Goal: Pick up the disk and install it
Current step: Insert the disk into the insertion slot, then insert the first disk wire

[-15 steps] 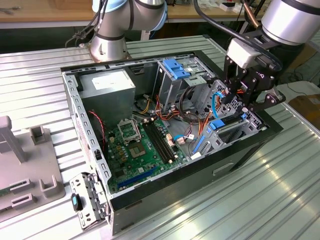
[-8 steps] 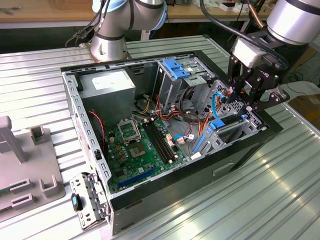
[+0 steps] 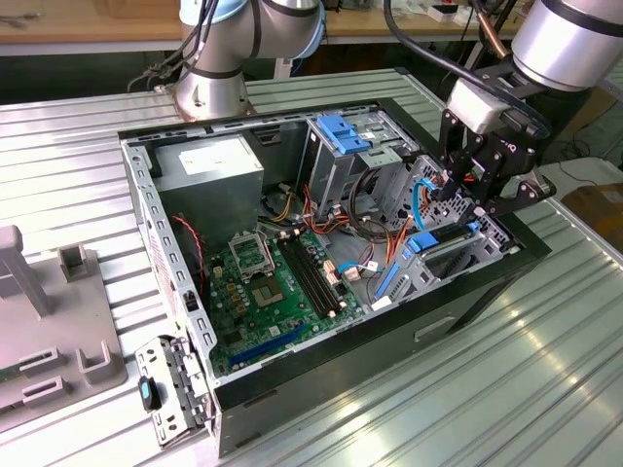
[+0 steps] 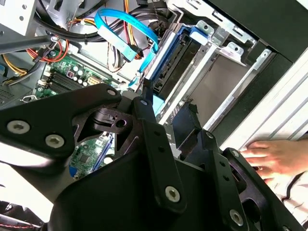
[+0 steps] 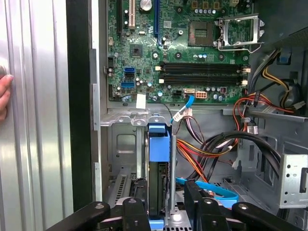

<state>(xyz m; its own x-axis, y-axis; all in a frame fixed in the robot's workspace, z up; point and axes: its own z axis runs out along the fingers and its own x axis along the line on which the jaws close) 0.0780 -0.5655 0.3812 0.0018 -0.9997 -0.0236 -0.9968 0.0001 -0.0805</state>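
Exterior view, from nine o'clock: ribbed metal table (image 3: 78, 136), boxy grey power supply (image 3: 209, 165), green motherboard (image 3: 268, 287). At three o'clock in the black case (image 3: 321, 379), the disk (image 3: 443, 248), a flat dark slab with blue plastic rails, sits in its sheet-metal bay (image 3: 492, 235). The black gripper (image 3: 472, 199) hovers just over it, fingers spread, clasping nothing.

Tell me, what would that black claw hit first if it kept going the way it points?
Most likely the disk, standing on edge in its bay with the gripper right over it. Depth is unclear, so they may already touch.
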